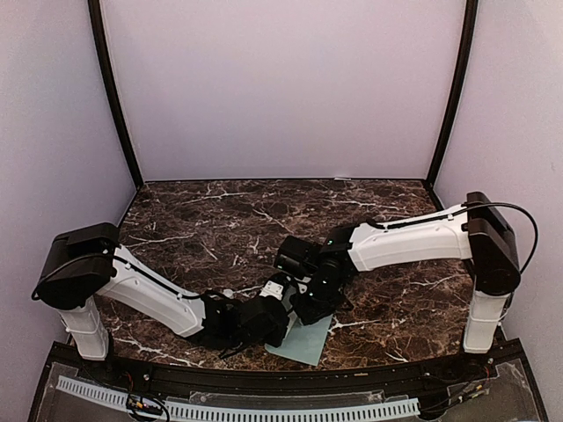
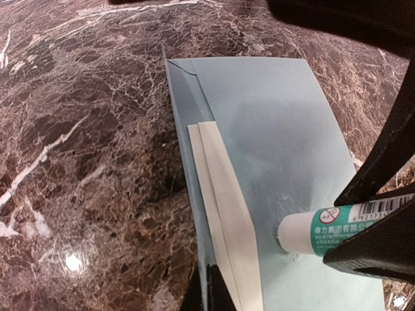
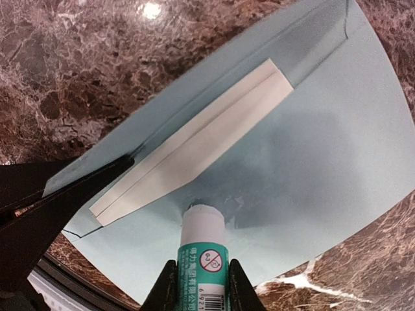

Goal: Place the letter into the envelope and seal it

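Held glue stick (image 3: 202, 262), seemingly on envelope (image 3: 331, 149)

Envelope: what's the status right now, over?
Right gripper shut on glue stick, tip on envelope. Left gripper shut at envelope's edge. Letter showing, not sealed yet. Nothing in the way.

Soft, even overhead light fills the enclosure, and the pale walls (image 1: 281, 88) take a faint lilac cast. The polished tabletop (image 1: 220, 211) returns small white glare spots in both wrist views. A diffuse grey shadow spreads over the envelope (image 2: 272, 129) around the glue stick (image 3: 202, 253). The left hand (image 3: 120, 165) reads as a near-black, soft-edged silhouette. Wrist views bend toward their edges; the overhead view is fairly sharp.
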### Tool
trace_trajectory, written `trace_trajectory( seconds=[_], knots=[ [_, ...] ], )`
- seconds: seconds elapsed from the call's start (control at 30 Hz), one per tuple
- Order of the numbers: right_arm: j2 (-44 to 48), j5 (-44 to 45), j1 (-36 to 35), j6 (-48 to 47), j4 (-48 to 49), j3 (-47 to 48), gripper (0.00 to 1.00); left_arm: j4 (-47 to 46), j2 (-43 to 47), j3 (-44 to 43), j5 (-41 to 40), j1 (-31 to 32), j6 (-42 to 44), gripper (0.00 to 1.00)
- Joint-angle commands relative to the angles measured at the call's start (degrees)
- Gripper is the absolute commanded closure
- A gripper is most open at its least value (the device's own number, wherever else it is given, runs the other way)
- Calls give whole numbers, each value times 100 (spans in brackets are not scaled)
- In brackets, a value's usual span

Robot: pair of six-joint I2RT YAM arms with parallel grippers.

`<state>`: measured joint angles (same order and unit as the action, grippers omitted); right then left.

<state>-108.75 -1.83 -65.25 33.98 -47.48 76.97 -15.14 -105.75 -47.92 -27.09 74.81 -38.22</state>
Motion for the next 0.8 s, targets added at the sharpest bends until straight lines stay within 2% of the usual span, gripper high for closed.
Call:
trace_trajectory(
  seconds=[0.0, 0.2, 0.33, 0.53, 0.77],
  knots=[
    [-28, -690, -230, 112, -179, -157, 100, 121, 158, -68, -250, -27, -23, 100],
    [49, -714, -215, 200, 33, -304, 100, 144, 178, -68, -254, -27, -28, 100],
    [123, -1230, -182, 290, 507, -570, 100, 128, 186, -52, -253, -27, -44, 100],
    [243, -1288, -95, 352, 718, -809, 100, 108, 191, -43, -223, -27, -23, 100],
    [257, -626, 105, 336, 783, -954, 100, 58, 196, -33, -142, -29, 18, 100]
  ],
)
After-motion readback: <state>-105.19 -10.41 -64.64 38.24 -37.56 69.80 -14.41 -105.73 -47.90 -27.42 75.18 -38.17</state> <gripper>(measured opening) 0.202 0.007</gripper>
